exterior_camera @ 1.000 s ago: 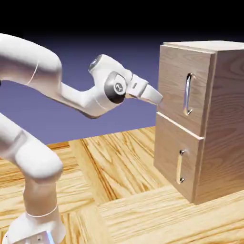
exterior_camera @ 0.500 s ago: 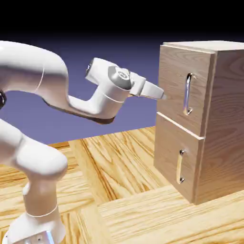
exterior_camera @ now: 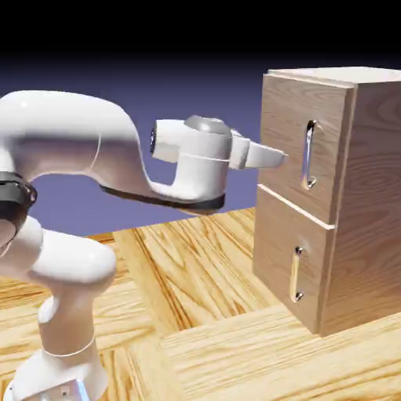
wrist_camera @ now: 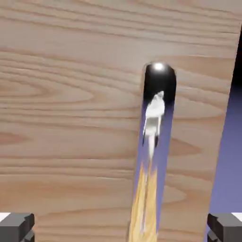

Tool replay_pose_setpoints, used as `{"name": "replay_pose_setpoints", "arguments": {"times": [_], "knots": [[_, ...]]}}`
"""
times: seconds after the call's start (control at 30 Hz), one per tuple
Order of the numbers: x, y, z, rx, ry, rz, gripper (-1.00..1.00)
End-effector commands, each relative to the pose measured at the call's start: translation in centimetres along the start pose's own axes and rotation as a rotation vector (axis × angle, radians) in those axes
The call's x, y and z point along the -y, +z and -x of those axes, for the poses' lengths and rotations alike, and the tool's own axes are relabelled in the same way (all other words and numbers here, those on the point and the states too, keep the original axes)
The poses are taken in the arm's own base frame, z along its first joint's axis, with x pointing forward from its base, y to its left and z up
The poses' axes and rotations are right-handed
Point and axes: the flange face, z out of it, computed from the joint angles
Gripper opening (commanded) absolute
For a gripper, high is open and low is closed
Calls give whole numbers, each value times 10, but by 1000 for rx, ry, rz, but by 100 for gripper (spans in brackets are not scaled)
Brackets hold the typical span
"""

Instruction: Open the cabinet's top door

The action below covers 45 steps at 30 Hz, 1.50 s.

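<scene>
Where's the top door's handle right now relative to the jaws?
In the exterior view the top door's handle stands upright on the cabinet's upper panel, just right of the gripper, apart from it. In the hand view it runs between the open jaws.

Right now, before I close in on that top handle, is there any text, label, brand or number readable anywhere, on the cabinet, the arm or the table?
None: no readable text in either view.
The cabinet shows only bare wood grain, the top door included.
The top door's handle is plain mirror metal.
The arm and the gripper carry no lettering.
</scene>
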Motion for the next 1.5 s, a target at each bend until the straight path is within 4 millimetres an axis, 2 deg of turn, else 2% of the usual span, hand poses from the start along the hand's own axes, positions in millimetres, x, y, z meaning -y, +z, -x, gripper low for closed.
{"name": "replay_pose_setpoints", "arguments": {"times": [0.0,0.37,0.53,0.57,0.6,0.63,0.93,1.3,1.47], "knots": [[-3,2,-1,-10,5,-13,0],[-31,32,-2,-89,60,-159,0],[-23,81,-6,-89,59,-159,0],[-23,81,-6,-89,59,-159,0],[-23,81,-6,-89,59,-159,-100],[-23,81,-6,-89,59,-159,-100],[-5,29,22,-229,78,-9,-100],[21,-15,55,-364,94,138,-100],[41,-37,77,-448,104,228,-100]]}}
